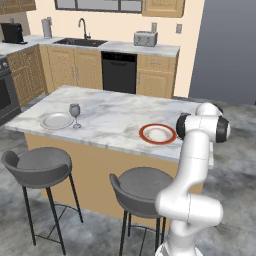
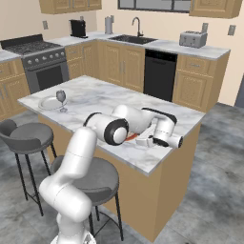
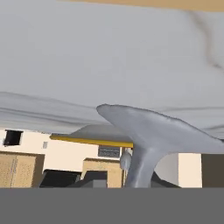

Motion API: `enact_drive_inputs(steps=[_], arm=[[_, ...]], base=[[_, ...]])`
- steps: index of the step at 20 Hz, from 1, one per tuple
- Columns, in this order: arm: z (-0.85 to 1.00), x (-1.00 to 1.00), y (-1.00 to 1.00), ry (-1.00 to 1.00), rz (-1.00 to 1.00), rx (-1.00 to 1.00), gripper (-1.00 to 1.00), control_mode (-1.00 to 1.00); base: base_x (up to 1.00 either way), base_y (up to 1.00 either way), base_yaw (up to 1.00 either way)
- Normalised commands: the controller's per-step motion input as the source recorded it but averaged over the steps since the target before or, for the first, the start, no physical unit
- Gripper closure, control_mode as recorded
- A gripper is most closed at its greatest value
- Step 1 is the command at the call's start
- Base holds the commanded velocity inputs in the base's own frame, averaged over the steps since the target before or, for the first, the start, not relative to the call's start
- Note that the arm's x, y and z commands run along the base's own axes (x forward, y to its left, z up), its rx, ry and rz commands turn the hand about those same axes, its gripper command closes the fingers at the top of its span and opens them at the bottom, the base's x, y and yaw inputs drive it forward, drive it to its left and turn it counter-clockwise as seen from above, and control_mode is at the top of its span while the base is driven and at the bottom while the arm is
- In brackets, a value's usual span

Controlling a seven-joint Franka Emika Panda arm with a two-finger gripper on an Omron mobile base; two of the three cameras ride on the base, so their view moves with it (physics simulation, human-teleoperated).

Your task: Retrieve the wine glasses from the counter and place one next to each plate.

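red-rimmed plate (image 2: 131, 137): mostly hidden behind the robot's forearm in the right base view, just a red sliver peeking out
wine glass (image 3: 151, 138): hand view is jammed right up against it, cut off at the bottom, bowl and stem hard to tell apart
gripper: its fingertips can't be made out, so open or closed is anyone's guess

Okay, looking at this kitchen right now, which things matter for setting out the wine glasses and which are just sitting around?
Part of the job:
- wine glass standing beside the pale plate
- red-rimmed plate on the island
- second wine glass, close up in the hand view

Just lying about:
- toaster
- paper towel roll
- coffee machine
- two stools
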Motion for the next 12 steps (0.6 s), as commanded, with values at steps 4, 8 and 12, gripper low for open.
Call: enact_drive_inputs(steps=[4,8,12], arm=[[-0.46,0.13,-0.13,0.00,0.00,0.00,1.00,-1.00],[-0.56,0.01,-0.13,0.00,0.00,-0.01,-1.00,-1.00],[-0.51,0.00,0.00,-0.02,0.00,-0.06,-1.00,-1.00]], base=[[0.00,0.00,0.00],[0.00,0.00,0.00],[0.00,0.00,0.00]])
